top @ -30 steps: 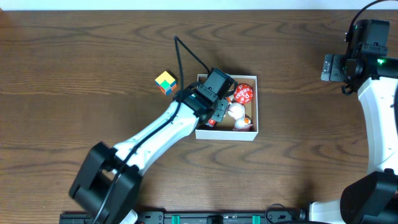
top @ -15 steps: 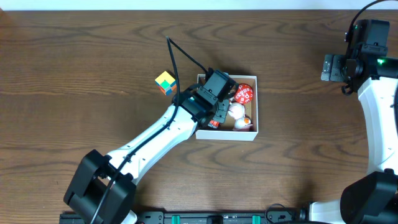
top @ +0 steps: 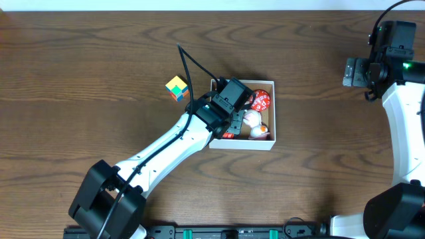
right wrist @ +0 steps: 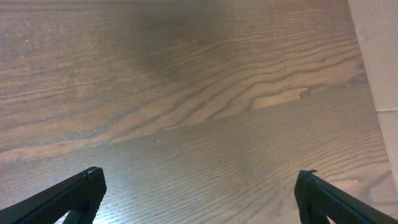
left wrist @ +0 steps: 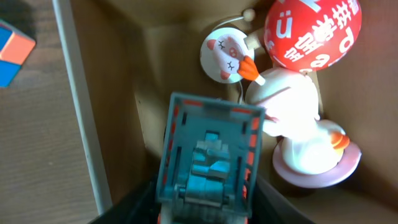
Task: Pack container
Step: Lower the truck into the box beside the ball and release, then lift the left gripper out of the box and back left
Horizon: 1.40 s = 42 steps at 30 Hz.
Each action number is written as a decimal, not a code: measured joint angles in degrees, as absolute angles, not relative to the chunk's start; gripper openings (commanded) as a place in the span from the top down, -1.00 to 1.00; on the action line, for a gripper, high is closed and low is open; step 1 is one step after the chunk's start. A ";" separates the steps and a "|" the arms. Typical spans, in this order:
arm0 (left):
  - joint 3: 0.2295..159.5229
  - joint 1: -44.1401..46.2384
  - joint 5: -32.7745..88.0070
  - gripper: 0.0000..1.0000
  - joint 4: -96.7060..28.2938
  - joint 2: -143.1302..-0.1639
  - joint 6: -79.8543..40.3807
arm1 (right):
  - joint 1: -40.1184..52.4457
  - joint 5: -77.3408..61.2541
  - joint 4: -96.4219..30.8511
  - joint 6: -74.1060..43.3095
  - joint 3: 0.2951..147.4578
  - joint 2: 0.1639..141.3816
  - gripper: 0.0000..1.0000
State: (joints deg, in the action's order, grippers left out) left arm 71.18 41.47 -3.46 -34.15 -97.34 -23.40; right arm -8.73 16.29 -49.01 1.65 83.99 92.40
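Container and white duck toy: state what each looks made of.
Container: thin matte white walls and a dull tan floor, so likely cardboard or paperboard. Duck: smooth white body with soft glossy highlights, so probably plastic, possibly glazed ceramic.

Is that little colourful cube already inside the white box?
No, the colourful cube lies on the wooden table, outside the container and to its left.

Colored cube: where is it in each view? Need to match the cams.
Overhead: colored cube sits just left of the container, outside it.
Left wrist: top-left corner, cropped by the frame, beyond the container's white wall, up-left of the teal toy.
Right wrist: not in view.
Landmark: red printed ball, seen in overhead and left wrist only.
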 measured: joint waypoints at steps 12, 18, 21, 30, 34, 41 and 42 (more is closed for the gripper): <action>71.18 41.47 -3.97 -0.13 -33.69 -97.36 -24.18 | -8.73 16.29 -49.01 1.63 83.99 92.40 -0.98; 71.22 40.88 -5.65 -0.12 -27.68 -97.36 -24.16 | -8.73 16.29 -49.04 1.63 83.99 92.40 -0.98; 71.70 39.75 -6.13 -0.12 -26.98 -97.34 -24.18 | -8.73 16.29 -49.01 1.63 83.99 92.40 -0.98; 72.75 34.11 -8.10 -0.22 -31.31 -96.53 -21.23 | -8.73 16.27 -49.01 1.63 83.99 92.40 -0.99; 72.75 29.69 -10.79 -0.21 -31.70 -96.53 -21.93 | -8.73 16.29 -49.01 1.63 83.99 92.40 -0.99; 72.77 21.69 -14.22 -0.23 -29.17 -96.53 -35.83 | -8.73 16.29 -49.01 1.63 83.99 92.40 -0.99; 72.77 21.04 -14.46 -0.40 -28.29 -96.53 -37.17 | -8.73 16.29 -49.01 1.63 83.99 92.40 -0.98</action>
State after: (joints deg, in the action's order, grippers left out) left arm 72.77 21.04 -14.46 -28.29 -96.53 -37.17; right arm -8.73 16.29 -49.01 1.63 83.99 92.40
